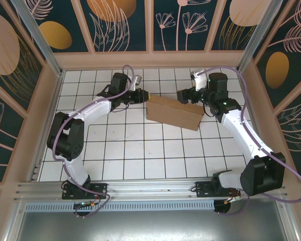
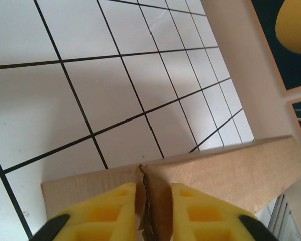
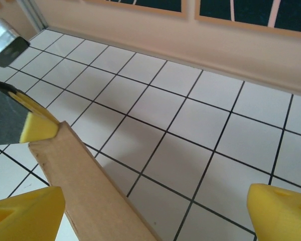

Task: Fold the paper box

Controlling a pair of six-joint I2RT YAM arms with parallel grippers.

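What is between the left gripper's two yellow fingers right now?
The left wrist view shows an edge of the plain brown corrugated cardboard box between the left gripper's yellow fingers, which clamp it.

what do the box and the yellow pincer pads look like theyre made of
Paper box: brown corrugated cardboard, matte and unprinted; its cut edge looks layered. Yellow pads: likely moulded plastic or rubber, matte, with recessed pockets; which one is unclear.
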